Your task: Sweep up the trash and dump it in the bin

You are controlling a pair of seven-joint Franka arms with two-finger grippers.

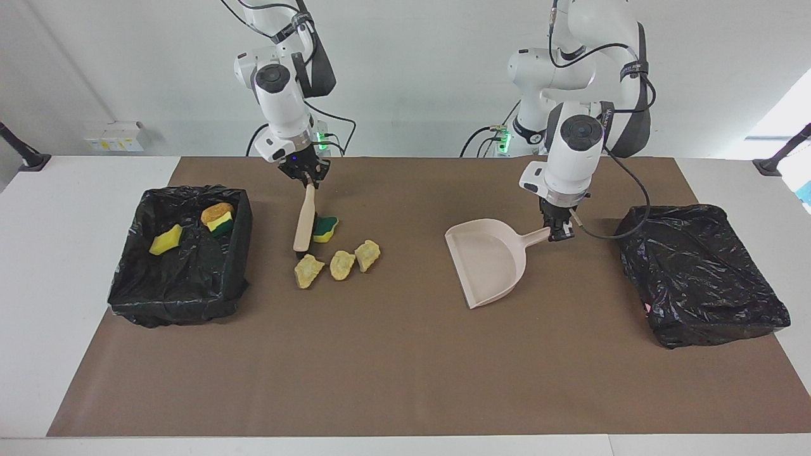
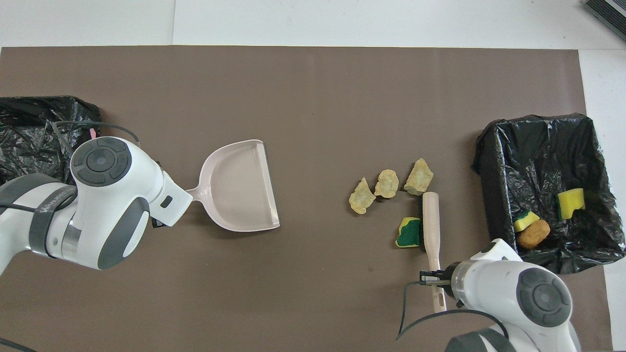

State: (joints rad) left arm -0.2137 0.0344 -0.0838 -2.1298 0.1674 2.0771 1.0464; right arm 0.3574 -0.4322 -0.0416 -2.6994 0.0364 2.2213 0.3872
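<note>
Two robot arms work a brown-covered counter (image 1: pixel 393 380). The right tool (image 1: pixel 308 179), pinching the handle of a beige hand brush (image 1: pixel 303 221), presses the bristles against one green-and-yellow sponge (image 1: pixel 325 228), with three pale tan foam lumps (image 1: pixel 342 264) just beside the brush head. The left tool (image 1: pixel 560 232) is clamped on the handle of one beige plastic dustpan (image 1: pixel 488 259), well apart from the scraps. Two black-lined bins flank the counter: one (image 1: pixel 180 253) beside the brush holds a yellow sponge piece (image 1: pixel 166 239), another green-and-yellow sponge (image 2: pixel 525 221) and an orange-brown lump (image 2: pixel 534 234); the other (image 1: pixel 700 272) lies beside the left tool.
</note>
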